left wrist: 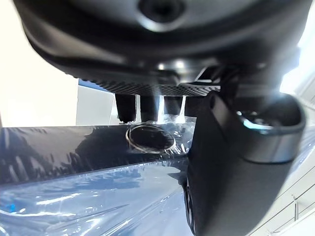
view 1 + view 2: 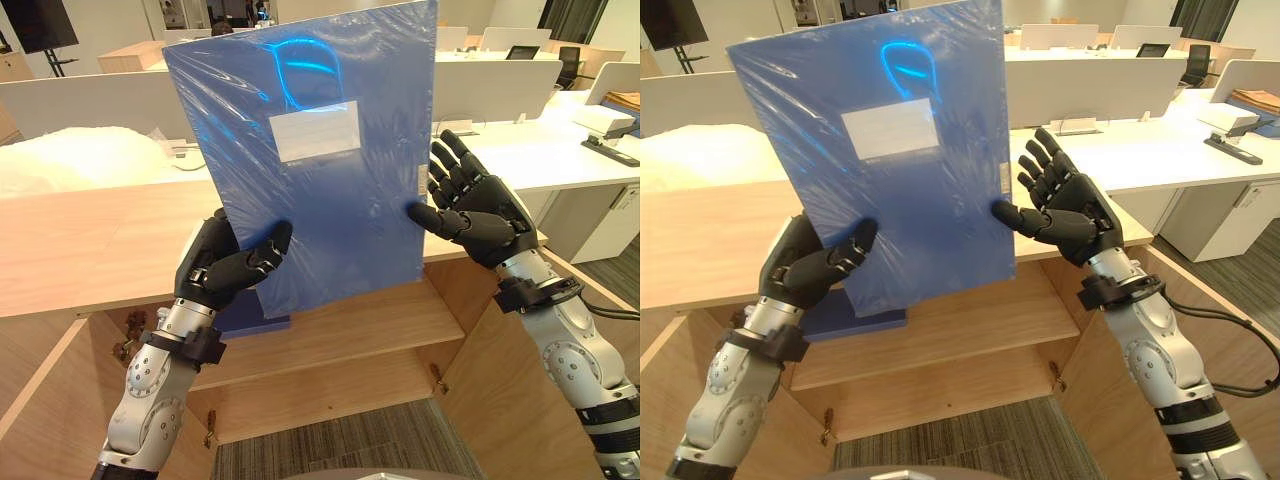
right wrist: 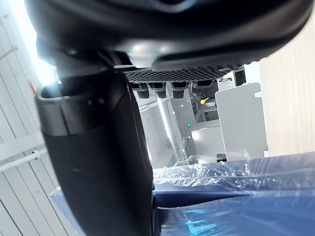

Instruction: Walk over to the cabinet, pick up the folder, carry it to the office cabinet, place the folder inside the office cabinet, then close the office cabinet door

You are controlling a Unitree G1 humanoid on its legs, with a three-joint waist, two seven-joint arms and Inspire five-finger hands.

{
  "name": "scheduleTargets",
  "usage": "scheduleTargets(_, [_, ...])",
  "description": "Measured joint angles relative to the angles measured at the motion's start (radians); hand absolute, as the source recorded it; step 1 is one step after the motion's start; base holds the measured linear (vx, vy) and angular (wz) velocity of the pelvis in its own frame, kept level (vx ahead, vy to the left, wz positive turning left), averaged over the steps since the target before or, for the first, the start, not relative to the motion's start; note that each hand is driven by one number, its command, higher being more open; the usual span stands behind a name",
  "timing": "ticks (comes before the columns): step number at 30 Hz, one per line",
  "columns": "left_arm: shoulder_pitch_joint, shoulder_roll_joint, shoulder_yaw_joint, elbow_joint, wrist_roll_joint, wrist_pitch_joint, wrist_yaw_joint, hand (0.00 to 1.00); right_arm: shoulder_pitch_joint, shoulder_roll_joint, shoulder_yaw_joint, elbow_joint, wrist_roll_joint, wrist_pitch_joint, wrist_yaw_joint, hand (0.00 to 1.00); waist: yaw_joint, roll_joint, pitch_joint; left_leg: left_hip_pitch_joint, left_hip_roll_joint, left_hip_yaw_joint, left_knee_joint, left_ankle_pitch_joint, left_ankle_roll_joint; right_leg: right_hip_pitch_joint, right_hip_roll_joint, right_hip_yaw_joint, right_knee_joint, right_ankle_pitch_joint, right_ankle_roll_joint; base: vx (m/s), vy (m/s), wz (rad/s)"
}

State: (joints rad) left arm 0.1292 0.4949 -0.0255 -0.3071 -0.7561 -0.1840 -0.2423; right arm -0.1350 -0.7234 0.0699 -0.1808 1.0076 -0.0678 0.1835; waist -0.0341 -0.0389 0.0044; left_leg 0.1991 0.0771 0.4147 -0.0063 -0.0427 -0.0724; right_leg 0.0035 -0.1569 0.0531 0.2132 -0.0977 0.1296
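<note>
Left robot hand clamps folder at lower corner; right robot hand, spread, braces side edge.

white desks | TV screen far left | crumpled plastic sheet | black chair far right | grey carpet

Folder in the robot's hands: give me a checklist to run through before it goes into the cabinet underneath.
1. Left hand gripping the folder: ok, thumb on the front, fingers behind.
2. Right hand gripping: cannot tell; thumb on the front near the edge, fingers straight.
3. Cabinet doors open: ok, both swung toward the robot.
4. Free room on the shelf: ok, bare to the right of a blue item lying flat there.
5. Folder lined up with the opening: not ok; it is upright, mostly above the cabinet top.
</note>
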Motion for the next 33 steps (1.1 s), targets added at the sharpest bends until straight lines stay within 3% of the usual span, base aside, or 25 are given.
scheduleTargets(12, [0.000, 0.116, -0.078, -0.012, -0.021, 0.000, -0.008, 0.00, -0.053, -0.118, 0.110, -0.002, 0.019, 0.006, 0.103, 1.00, 0.004, -0.019, 0.000, 0.001, -0.015, -0.001, -0.032, 0.015, 0.009, 0.001, -0.012, -0.006, -0.025, 0.015, 0.009, 0.00, 0.000, 0.00])
scheduleTargets(13, [0.000, 0.118, -0.078, -0.012, -0.022, 0.000, -0.011, 0.00, -0.060, -0.120, 0.111, -0.002, 0.019, 0.006, 0.114, 0.00, 0.004, -0.022, -0.002, 0.000, -0.015, -0.003, -0.032, 0.016, 0.009, 0.001, -0.012, -0.008, -0.026, 0.015, 0.009, 0.00, 0.000, 0.00])
scheduleTargets(20, [-0.023, 0.142, -0.091, -0.012, -0.037, -0.001, -0.014, 0.00, -0.112, -0.147, 0.159, -0.014, 0.016, -0.009, 0.155, 0.00, 0.005, -0.025, -0.004, -0.004, -0.017, -0.010, -0.034, 0.017, 0.010, 0.001, -0.015, -0.016, -0.026, 0.015, 0.009, -0.01, -0.001, 0.03])
scheduleTargets(21, [-0.025, 0.145, -0.092, -0.012, -0.037, -0.001, -0.014, 1.00, -0.112, -0.147, 0.159, -0.015, 0.015, -0.012, 0.154, 0.00, 0.005, -0.025, -0.004, -0.004, -0.017, -0.010, -0.034, 0.018, 0.010, 0.002, -0.015, -0.017, -0.026, 0.015, 0.009, 0.00, 0.000, 0.00])
scheduleTargets(24, [-0.028, 0.153, -0.110, -0.010, -0.038, -0.005, -0.014, 1.00, -0.112, -0.147, 0.159, -0.015, 0.014, -0.019, 0.147, 0.00, 0.006, -0.025, -0.004, -0.001, -0.018, -0.010, -0.036, 0.019, 0.010, 0.004, -0.017, -0.017, -0.026, 0.015, 0.009, 0.00, 0.000, 0.00])
scheduleTargets(27, [-0.028, 0.217, -0.137, -0.001, -0.038, -0.002, -0.023, 1.00, -0.112, -0.147, 0.159, -0.027, -0.008, -0.022, 0.141, 0.00, 0.006, -0.024, -0.005, 0.005, -0.015, -0.008, -0.039, 0.022, 0.007, 0.006, -0.016, -0.018, -0.025, 0.015, 0.009, 0.00, 0.000, 0.00])
scheduleTargets(30, [-0.028, 0.277, -0.201, 0.013, -0.039, 0.018, -0.083, 1.00, -0.112, -0.145, 0.156, -0.040, -0.108, -0.024, 0.114, 0.00, 0.006, -0.023, -0.011, 0.012, -0.014, -0.004, -0.044, 0.023, 0.007, 0.010, -0.018, -0.018, -0.025, 0.015, 0.010, 0.00, 0.000, 0.00])
scheduleTargets(33, [-0.015, 0.257, -0.237, 0.047, -0.063, 0.042, -0.109, 1.00, -0.111, -0.133, 0.141, -0.083, -0.225, -0.024, 0.089, 0.00, 0.006, -0.022, -0.018, 0.012, -0.014, -0.002, -0.044, 0.024, 0.006, 0.009, -0.019, -0.017, -0.024, 0.015, 0.010, 0.00, 0.000, 0.00])
